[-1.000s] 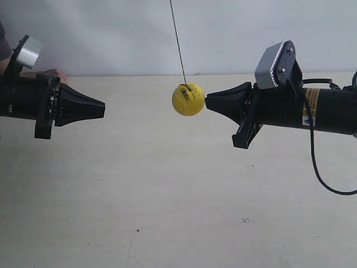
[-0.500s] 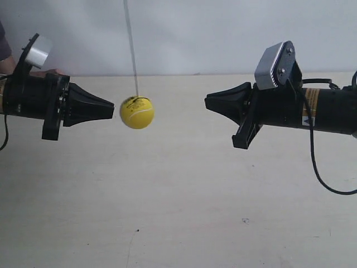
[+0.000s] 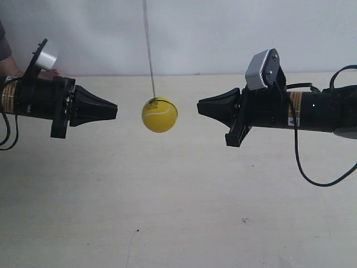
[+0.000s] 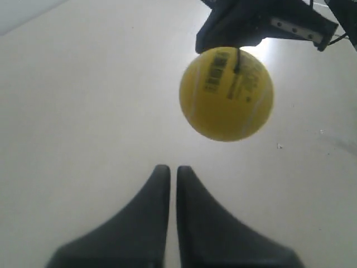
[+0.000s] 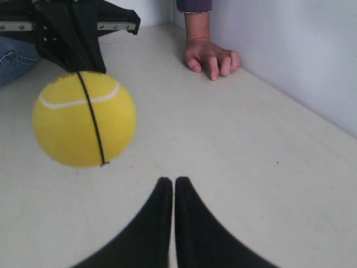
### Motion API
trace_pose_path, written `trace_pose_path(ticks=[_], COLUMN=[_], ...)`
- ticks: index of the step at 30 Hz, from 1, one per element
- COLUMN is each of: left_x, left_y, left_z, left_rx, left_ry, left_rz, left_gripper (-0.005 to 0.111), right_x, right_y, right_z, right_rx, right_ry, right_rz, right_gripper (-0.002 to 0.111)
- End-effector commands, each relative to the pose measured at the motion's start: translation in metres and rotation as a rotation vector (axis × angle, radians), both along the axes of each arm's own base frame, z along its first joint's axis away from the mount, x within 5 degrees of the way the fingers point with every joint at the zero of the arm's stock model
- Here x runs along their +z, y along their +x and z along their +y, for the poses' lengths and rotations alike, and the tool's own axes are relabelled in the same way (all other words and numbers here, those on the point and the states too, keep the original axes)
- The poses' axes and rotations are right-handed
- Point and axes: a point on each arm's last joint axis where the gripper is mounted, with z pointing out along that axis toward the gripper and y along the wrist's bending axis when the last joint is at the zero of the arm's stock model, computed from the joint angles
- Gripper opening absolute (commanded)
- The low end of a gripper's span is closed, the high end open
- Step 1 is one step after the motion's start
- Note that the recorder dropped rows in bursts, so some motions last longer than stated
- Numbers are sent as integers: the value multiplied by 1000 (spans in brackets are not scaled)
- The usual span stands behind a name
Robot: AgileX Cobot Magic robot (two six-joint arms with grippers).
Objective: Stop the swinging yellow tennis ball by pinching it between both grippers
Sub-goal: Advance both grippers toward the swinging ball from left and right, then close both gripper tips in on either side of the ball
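The yellow tennis ball (image 3: 160, 114) hangs on its thin dark string (image 3: 149, 44) above the table, in the gap between the two grippers and touching neither. My left gripper (image 3: 116, 111) is at the exterior view's left, pointing at the ball, jaws shut and empty. My right gripper (image 3: 199, 106) points at it from the other side, also shut and empty, a little nearer to the ball. In the left wrist view the ball (image 4: 226, 94) shows its barcode beyond my left gripper (image 4: 169, 167). The right wrist view shows the ball (image 5: 83, 119) with its white seam, off to one side of my right gripper (image 5: 172, 180).
A person's hand (image 5: 211, 57) rests on the pale table (image 3: 178, 201) by the white wall, behind the left arm. A black cable (image 3: 312, 178) loops below the right arm.
The ball has swung from just in front of the left gripper toward the middle of the gap. The right arm has shifted toward the ball, and the left arm has edged forward too.
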Motion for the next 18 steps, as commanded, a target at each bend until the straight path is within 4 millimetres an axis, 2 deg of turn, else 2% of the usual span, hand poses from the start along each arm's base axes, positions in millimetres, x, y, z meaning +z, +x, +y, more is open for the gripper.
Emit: trace_pose_path(ticks=[1, 7, 18], left_x=[-9, -8, -5], left_y=[11, 8, 10], left_z=[-3, -19, -21], left_rx=[0, -43, -49], left_ry=[-19, -18, -15], left_rz=[37, 34, 23], left_gripper=[5, 5, 5], right_x=[3, 3, 1], right_y=[0, -4, -5], right_z=[0, 8, 13], right_rx=[10, 44, 44], right_ry=[14, 20, -9], right_rz=[-3, -2, 3], right_gripper=[0, 0, 0])
